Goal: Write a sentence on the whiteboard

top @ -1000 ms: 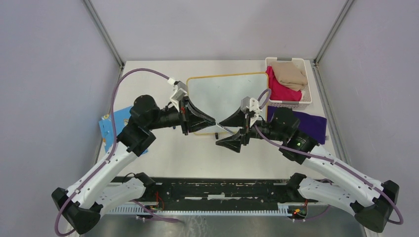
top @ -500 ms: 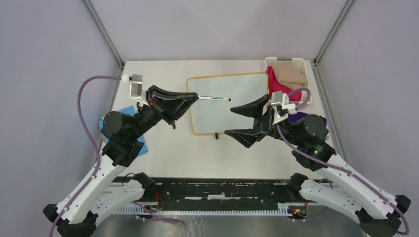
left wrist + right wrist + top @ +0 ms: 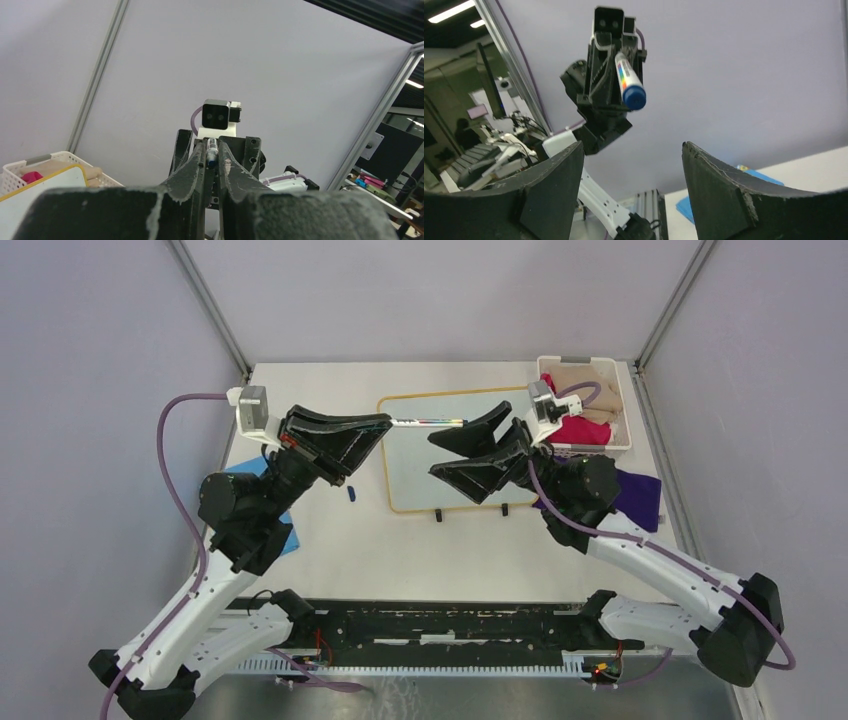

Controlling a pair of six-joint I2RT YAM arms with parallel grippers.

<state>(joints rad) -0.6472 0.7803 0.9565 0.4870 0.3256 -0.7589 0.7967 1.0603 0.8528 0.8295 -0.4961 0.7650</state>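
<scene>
aloft, left gripper (image 3: pixel 385 425) pinches a marker (image 3: pixel 430 423) over the whiteboard (image 3: pixel 415 472); right gripper (image 3: pixel 432 454), spread wide, faces its free end; cloth basket (image 3: pixel 578 361) just behind.

You have plain pale grey walls (image 3: pixel 430 300) closing the cell at 9, 12 and 3 o'clock. Aluminium posts (image 3: pixel 208 305) rise from the far corners of the white table (image 3: pixel 400 550) at about 11 and 1 o'clock. Past the enclosure, the right wrist view shows a lit ceiling strip (image 3: pixel 451 11) at 10 o'clock, and the left wrist view shows a cluttered bench (image 3: pixel 370 180) at 4 o'clock.
</scene>
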